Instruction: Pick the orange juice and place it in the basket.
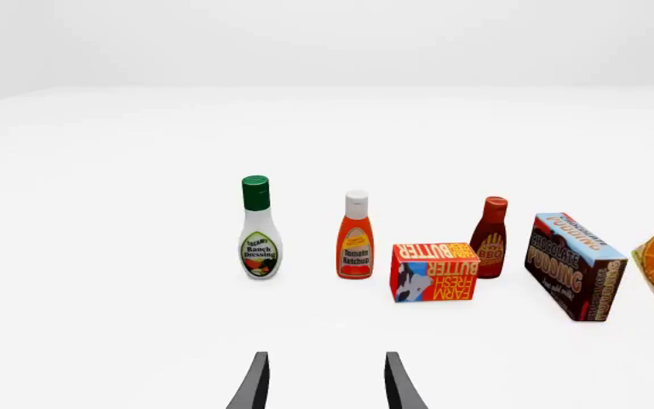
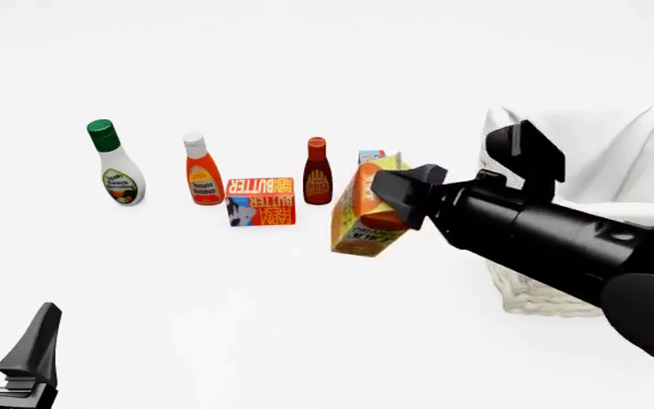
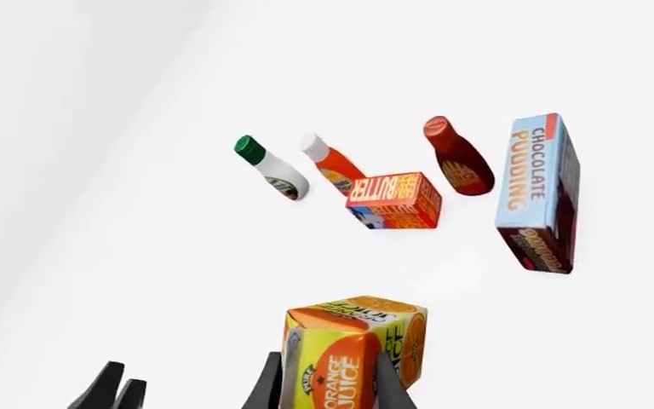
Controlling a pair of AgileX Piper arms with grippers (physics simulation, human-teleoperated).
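So the right gripper (image 2: 398, 198) has the juice (image 2: 364, 213) pinched between its fingers, clamped on the upper part of the carton. The carton is tilted, leaning over at an angle, and from the front it looks lifted clear of the table, though I can't say that for sure. In the right wrist view you can see the dark fingers (image 3: 268, 388) hugging the juice (image 3: 356, 358) on both sides, with "ORANGE JUICE" readable on the yellow face.

The juice sits between the row of groceries and the basket (image 2: 554, 298), just left of the basket's near corner and outside it. The right arm reaches across in front of the basket, hiding part of its rim.

The left gripper (image 2: 3, 341) is way down in the near left corner, well apart from everything, fingers spread moderately with nothing between them. The left wrist view shows the two fingertips (image 1: 253, 383) apart with bare table in the gap.

The rest stands along the back: ranch bottle (image 2: 113, 162) far left, then ketchup (image 2: 201, 169), butter box (image 2: 260, 201) a bit nearer the camera, dark sauce bottle (image 2: 318, 171), and the pudding box (image 3: 540, 192), which from the front is mostly hidden behind the juice.
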